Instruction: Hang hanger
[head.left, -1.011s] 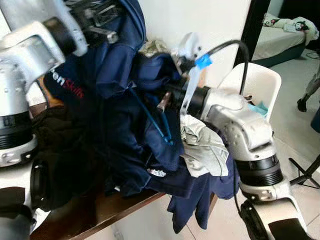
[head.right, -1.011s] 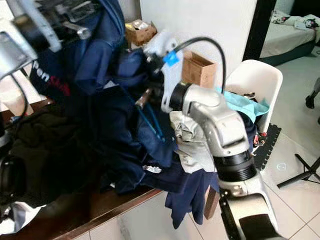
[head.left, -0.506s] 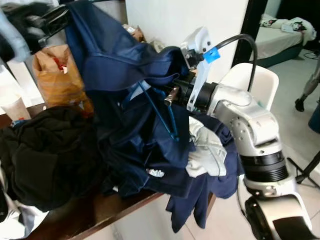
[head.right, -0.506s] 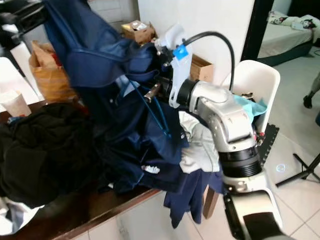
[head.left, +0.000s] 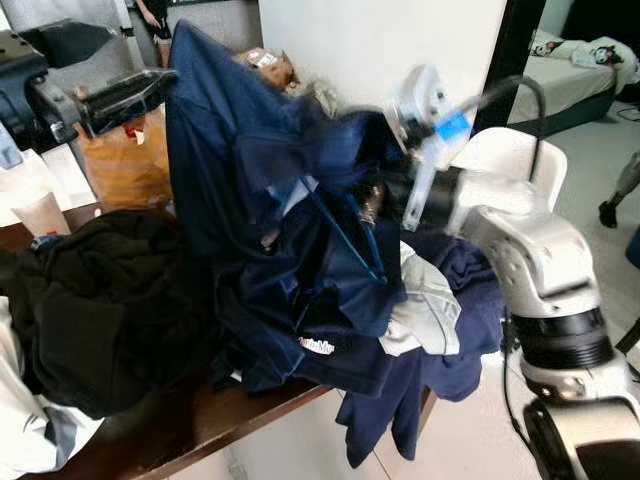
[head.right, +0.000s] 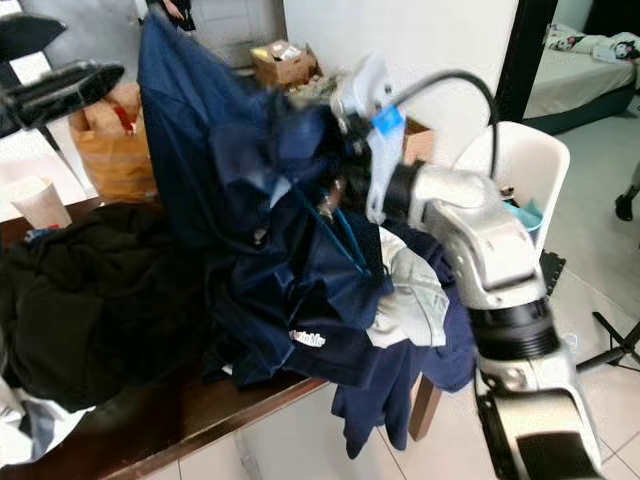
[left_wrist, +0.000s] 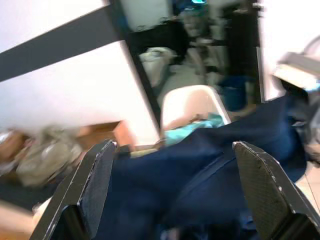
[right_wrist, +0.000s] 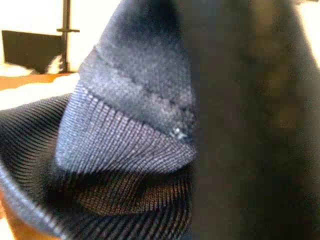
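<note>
The left gripper (left_wrist: 170, 195) has its fingers (left_wrist: 92, 187) spread wide, the navy shirt (head.left: 290, 230) just beyond their tips. The right gripper (head.left: 372, 205) is buried in the same shirt's folds beside a teal hanger (head.left: 355, 240); whether its fingers are apart or together cannot be told.

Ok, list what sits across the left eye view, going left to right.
Left tool → orange paper bag → navy garment held up over the table → light grey cloth → white chair → bed in the far room.
</note>
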